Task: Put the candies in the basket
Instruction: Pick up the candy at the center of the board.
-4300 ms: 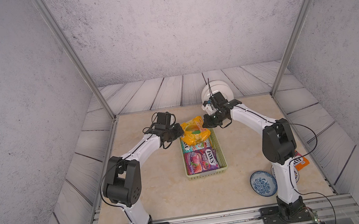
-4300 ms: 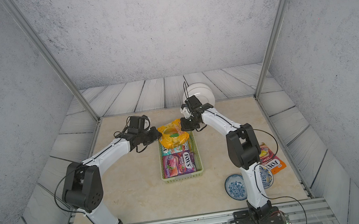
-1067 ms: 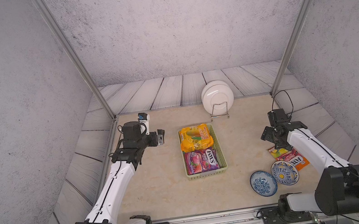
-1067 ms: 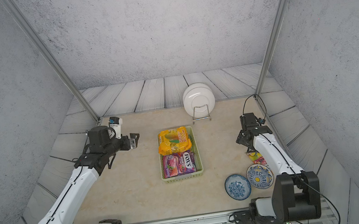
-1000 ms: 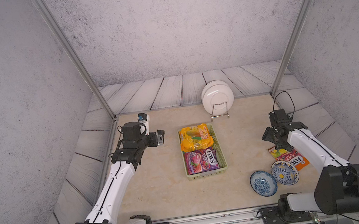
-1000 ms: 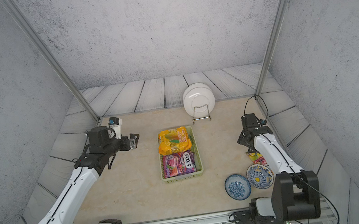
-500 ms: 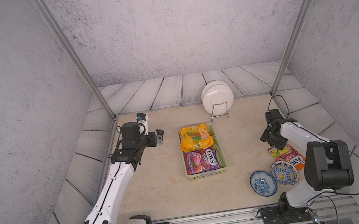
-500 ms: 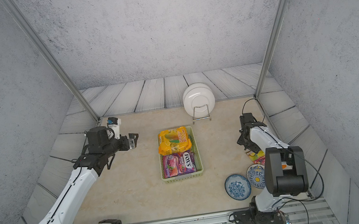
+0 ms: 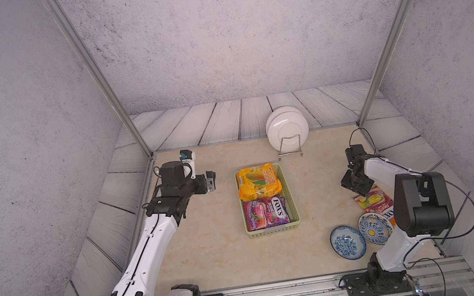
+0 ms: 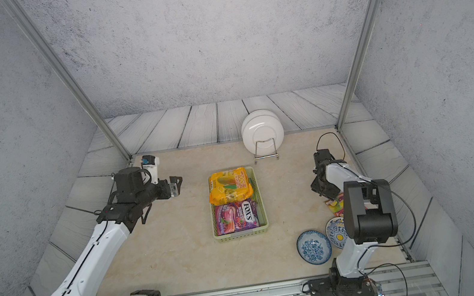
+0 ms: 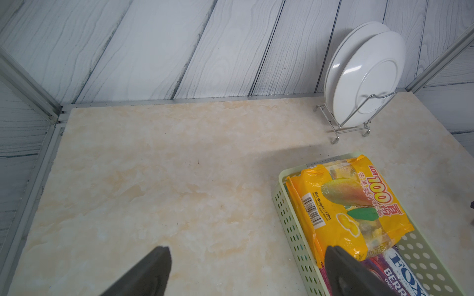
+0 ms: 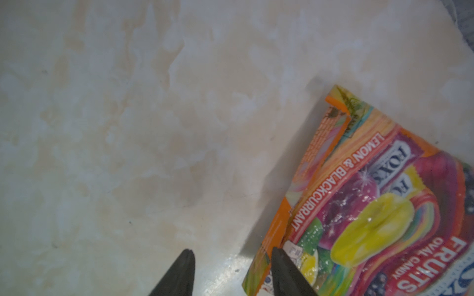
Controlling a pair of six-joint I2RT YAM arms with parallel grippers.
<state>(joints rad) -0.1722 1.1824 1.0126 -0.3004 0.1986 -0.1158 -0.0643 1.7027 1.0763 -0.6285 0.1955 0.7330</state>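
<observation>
right wrist view has the orange-pink packet (image 12: 372, 205) flat on the desk (image 12: 128, 115), well apart from the basket (image 9: 272, 231) and next to the blue bowls (image 9: 348, 241). the right gripper (image 12: 232, 252) has swung over from the basket and opened to about half, one fingertip over the packet's edge and the other on bare desk, holding nothing yet. the yellow bag (image 9: 258, 182) and purple packet (image 9: 265, 212) now lie in the basket, so this looks like the last pick. the left gripper (image 11: 248, 248), pulled back, gapes wide and empty.

candy bags (image 9: 258, 182) in basket (image 9: 272, 231) | plates (image 9: 287, 127) behind | loose packet (image 9: 373, 200), bowls (image 9: 347, 241) right
</observation>
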